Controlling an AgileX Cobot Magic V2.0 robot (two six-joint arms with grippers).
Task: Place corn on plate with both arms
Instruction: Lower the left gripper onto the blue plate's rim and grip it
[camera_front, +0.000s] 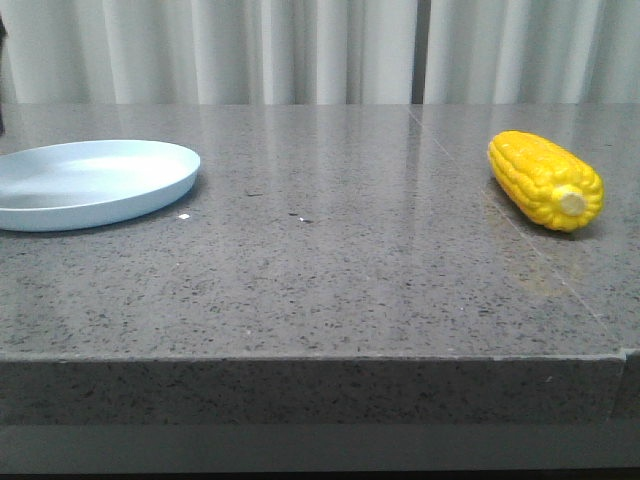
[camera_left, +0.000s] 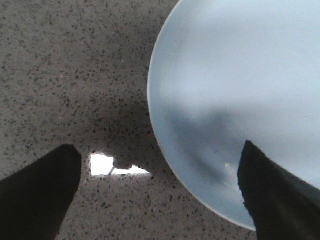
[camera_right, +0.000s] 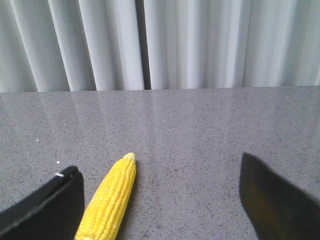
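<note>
Front camera: I've got the plate (camera_front: 95, 182) at the left of the grey tabletop (camera_front: 330, 270) and the corn (camera_front: 545, 180) lying well apart at the right, stub end toward me. On my left wrist camera the left pincer (camera_left: 160, 192) is spread wide and empty, one finger over the plate's rim. Right wrist camera: the right pincer (camera_right: 162, 200) is released too, corn just inside one finger (camera_right: 47, 207), untouched.

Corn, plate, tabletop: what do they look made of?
Corn: likely moulded plastic, glossy yellow, with uniform kernel rows.
Plate: probably plastic, matte pale blue, soft sheen.
Tabletop: speckled grey stone or stone-look surface, polished, faint reflections.
</note>
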